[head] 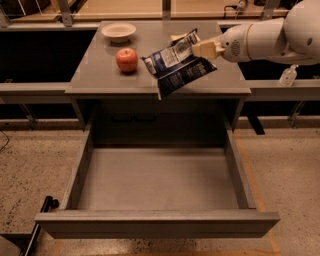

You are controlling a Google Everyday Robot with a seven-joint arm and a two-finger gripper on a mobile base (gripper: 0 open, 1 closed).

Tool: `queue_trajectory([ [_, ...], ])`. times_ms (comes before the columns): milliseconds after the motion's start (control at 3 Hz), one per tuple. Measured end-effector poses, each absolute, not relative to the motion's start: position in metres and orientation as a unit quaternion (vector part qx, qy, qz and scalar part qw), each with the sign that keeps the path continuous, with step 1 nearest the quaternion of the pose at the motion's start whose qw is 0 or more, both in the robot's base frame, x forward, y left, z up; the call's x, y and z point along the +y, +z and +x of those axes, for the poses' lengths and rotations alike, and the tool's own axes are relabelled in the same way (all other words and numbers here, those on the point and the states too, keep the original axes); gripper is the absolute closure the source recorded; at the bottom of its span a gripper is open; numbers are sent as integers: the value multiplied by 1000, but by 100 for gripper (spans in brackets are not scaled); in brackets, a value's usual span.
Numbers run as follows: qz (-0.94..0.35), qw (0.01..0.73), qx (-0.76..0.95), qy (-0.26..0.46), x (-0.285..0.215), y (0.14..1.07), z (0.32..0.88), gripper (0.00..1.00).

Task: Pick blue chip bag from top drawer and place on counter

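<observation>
1. Camera view: the grey cabinet is seen from the front and from above, with the top drawer [155,223] pulled far out toward the viewer.
2. The gripper [196,48] is found at the upper right, above the right part of the counter [97,75], at the end of a white arm [270,36] that enters from the right edge.
3. The tan fingers [209,48] are closed on the upper right edge of the blue chip bag [177,67], so the bag is gripped and carried by them.
4. The bag is held tilted, with its printed white and dark blue sides turned to the viewer and its lower corner pointing down to the left.
5. The bag is seen in front of the counter's front half, and its lowest corner overlaps the counter's front edge; whether it touches the surface cannot be told.
6. The bag is well apart from the drawer, which lies lower and nearer to the viewer.
7. A red apple [127,59] is placed on the counter, just to the left of the bag and apart from it.
8. A pale bowl [118,32] is placed behind the apple, near the back left corner.
9. A yellow sponge [176,37] is partly hidden behind the top of the bag.
10. A long wooden ledge [130,7] is seen behind the counter.
</observation>
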State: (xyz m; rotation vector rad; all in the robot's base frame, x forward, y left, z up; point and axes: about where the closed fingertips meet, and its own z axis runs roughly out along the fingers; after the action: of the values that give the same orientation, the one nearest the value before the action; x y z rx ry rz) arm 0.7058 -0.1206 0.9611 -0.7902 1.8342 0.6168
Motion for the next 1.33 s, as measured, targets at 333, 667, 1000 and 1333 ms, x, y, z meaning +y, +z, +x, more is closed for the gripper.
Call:
queue_trajectory([
  [333,-318,526,753,236,-123,973,740,100],
  [667,-300,534,759,221,-134,966,775,100],
  [1000,-288,524,775,202,-146,941,802,77],
  [1333,-291,523,774,205,-142,940,802,54],
])
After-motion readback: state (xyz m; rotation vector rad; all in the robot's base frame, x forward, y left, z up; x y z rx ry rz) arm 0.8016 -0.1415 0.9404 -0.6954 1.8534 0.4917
